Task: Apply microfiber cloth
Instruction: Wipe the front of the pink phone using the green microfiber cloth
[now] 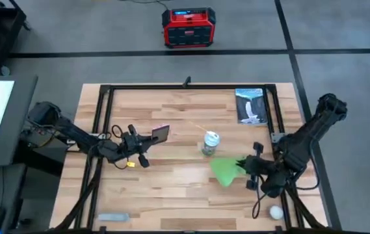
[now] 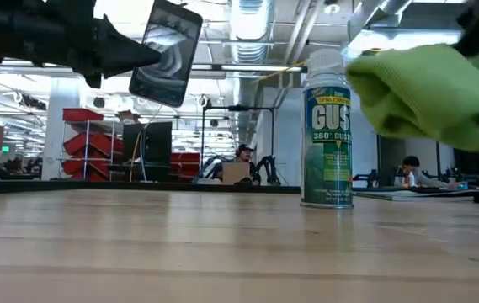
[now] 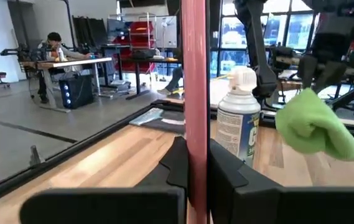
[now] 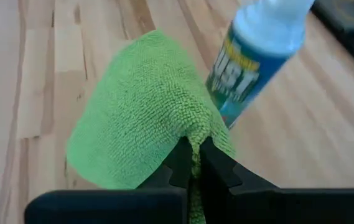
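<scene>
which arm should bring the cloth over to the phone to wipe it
Right, probably. The right claw is already shut on the soft bright green microfiber cloth, held off the wooden table. The left claw grips the pink rectangular phone in the air, so it looks best kept as the holder.

Wooden table, spray can upright

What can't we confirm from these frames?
- Phone screen: left wrist view shows only its pink edge; low view is glare.
- Microfiber cloth to phone gap: no view shows it clearly.
- Duster can label: small print unreadable in low view.
- Small grey object at the table's near edge: too small in high view.
</scene>
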`<state>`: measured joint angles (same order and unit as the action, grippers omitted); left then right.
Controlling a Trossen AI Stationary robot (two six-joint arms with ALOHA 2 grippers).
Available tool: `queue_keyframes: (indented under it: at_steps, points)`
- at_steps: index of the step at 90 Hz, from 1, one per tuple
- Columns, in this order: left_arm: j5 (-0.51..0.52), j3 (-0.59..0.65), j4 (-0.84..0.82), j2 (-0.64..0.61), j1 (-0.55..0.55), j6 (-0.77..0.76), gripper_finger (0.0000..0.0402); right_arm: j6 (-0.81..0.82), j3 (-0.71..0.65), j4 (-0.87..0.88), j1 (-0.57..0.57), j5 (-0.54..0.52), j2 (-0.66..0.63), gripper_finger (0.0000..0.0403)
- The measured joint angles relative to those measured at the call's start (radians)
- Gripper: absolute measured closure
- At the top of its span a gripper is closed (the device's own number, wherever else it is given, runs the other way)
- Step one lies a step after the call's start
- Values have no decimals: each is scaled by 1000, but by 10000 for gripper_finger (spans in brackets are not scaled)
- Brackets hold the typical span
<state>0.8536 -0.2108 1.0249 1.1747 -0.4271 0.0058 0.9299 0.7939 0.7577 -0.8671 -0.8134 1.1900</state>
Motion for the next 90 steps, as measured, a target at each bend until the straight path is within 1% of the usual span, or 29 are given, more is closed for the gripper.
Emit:
queue_keyframes:
  at_steps: [10, 19, 28, 35, 44, 54, 59, 64, 73, 81, 90]
  points:
    - [-3, 0, -32, -35, 0, 1, 398, 34, -84, -110, -13, 2, 0, 403]
    - [-5, 0, -72, -74, 0, 1, 398, 27, -157, -232, -24, 3, 0, 403]
    - [-5, 0, -99, -97, 0, 3, 398, -44, -224, -397, -16, 5, 0, 403]
    - [-15, 0, -99, -99, 0, 12, 398, -147, -276, -555, 18, 22, 0, 403]
    - [-34, 0, -108, -98, 2, 13, 398, -305, -351, -783, 84, 107, 0, 403]
    - [-37, 0, -135, -97, 2, 9, 398, -482, -450, -1087, 178, 249, 0, 403]
    - [-37, 0, -132, -97, 2, 10, 398, -549, -498, -1227, 224, 315, 0, 403]
    - [-38, 0, -132, -98, 2, 12, 398, -586, -539, -1326, 267, 362, 0, 403]
    - [-39, -1, -152, -98, 2, -1, 398, -595, -595, -1390, 331, 421, 0, 403]
    - [-40, 0, -161, -98, 2, -14, 398, -566, -627, -1389, 362, 442, 1, 403]
    - [-40, -1, -161, -98, 2, -17, 398, -549, -636, -1383, 370, 449, 12, 403]
